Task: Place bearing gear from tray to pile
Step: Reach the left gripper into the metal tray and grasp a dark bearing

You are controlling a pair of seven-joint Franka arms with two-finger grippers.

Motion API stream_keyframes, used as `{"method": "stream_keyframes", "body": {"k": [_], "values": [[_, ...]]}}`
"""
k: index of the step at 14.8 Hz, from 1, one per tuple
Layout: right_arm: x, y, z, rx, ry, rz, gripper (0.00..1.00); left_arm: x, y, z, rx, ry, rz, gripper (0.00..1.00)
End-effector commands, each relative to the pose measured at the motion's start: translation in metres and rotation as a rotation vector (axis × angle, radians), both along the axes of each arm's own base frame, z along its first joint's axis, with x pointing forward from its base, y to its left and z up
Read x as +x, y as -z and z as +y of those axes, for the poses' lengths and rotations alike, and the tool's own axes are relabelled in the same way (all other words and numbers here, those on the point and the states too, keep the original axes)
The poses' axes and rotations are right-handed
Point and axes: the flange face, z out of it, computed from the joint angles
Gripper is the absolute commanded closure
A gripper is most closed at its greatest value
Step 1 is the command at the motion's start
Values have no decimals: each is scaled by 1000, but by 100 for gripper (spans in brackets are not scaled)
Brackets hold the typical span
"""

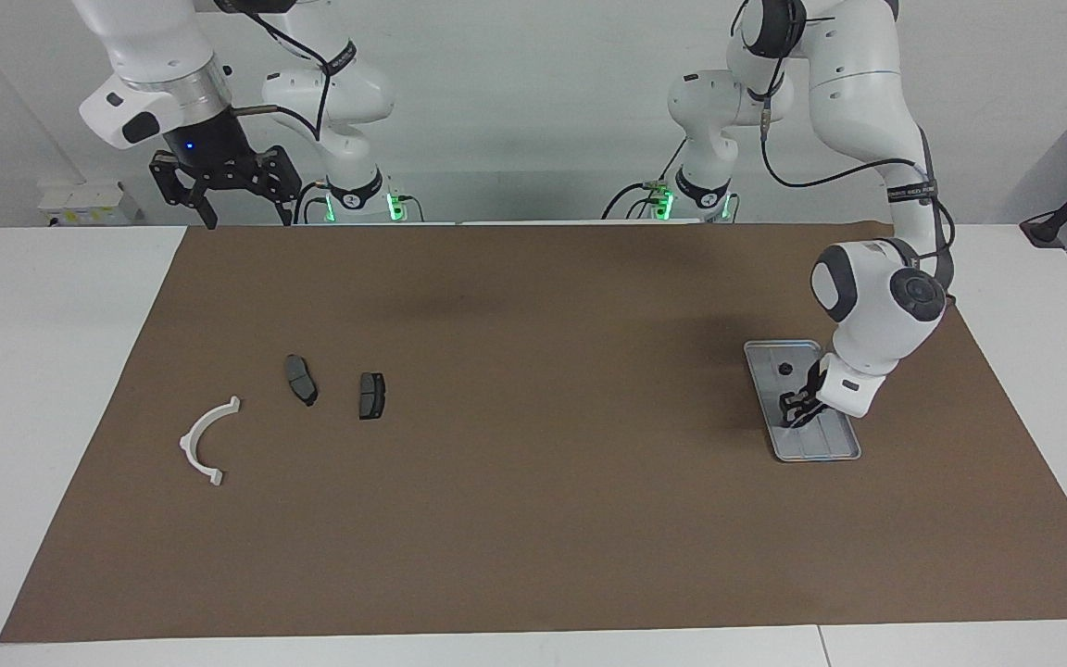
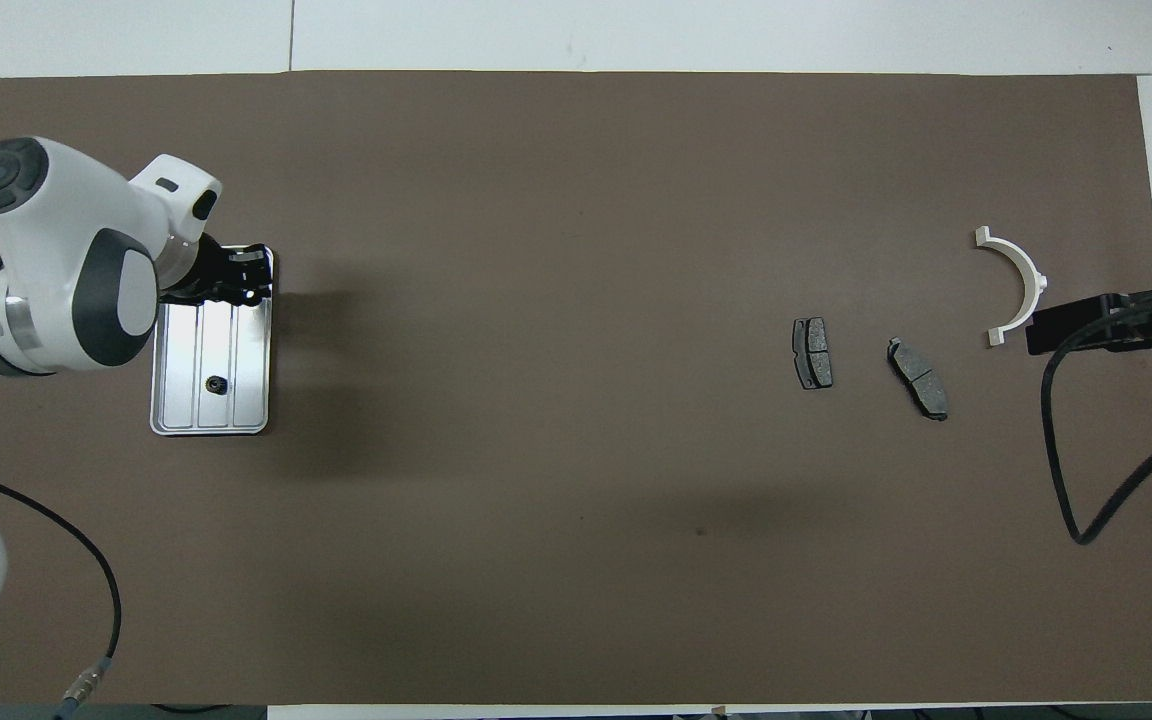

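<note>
Left pincer (image 1: 797, 409), low over the silvery ribbed metal tray (image 1: 811, 446) at the left arm's end of the mat, looks clenched on a small dark bearing gear (image 1: 797, 413). Lift it straight up before carrying it to the open middle of the brown mat. Right pincer (image 1: 223, 185) waits released, top of frame.

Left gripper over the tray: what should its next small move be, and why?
Probably a short lift clear of the tray. The left gripper sits low over the tray's end farther from the robots, while the pile's brake pads lie toward the right arm's end. One gear remains.
</note>
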Motion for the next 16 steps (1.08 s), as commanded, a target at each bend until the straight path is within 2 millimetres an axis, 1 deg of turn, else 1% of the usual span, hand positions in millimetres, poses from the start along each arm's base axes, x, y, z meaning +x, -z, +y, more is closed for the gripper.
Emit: {"method": "stream_keyframes", "body": {"k": [1,2,3,4,5,6,7,9,11,12,13,15,16], "values": [[-8,0,2,26,12,4,0,-2,-20,-124,21,-129,29,100],[-6,2,2,26,16,3,0,-14,-20,-161,26,-166,22,100],[-5,5,2,26,16,4,0,-23,-19,-185,40,-189,5,100],[-3,11,10,26,6,3,0,-34,-14,-209,37,-207,-8,100],[-1,19,15,27,-3,-6,0,-50,-1,-231,30,-206,-26,100],[3,32,15,27,-2,-9,0,-64,16,-239,19,-196,-45,100],[5,46,15,27,-2,-9,0,-74,32,-237,15,-192,-53,100],[8,66,15,27,1,-11,0,-88,44,-236,9,-186,-64,100],[12,77,18,27,2,-18,0,-91,48,-234,5,-188,-71,100],[13,82,22,26,-3,-9,0,-92,47,-234,9,-188,-64,69],[13,83,25,26,3,-7,0,-89,44,-234,9,-189,-66,1],[13,84,30,25,25,-7,0,-85,36,-233,24,-189,-43,0],[12,85,46,25,26,-5,0,-85,31,-228,33,-187,-27,0]]}}
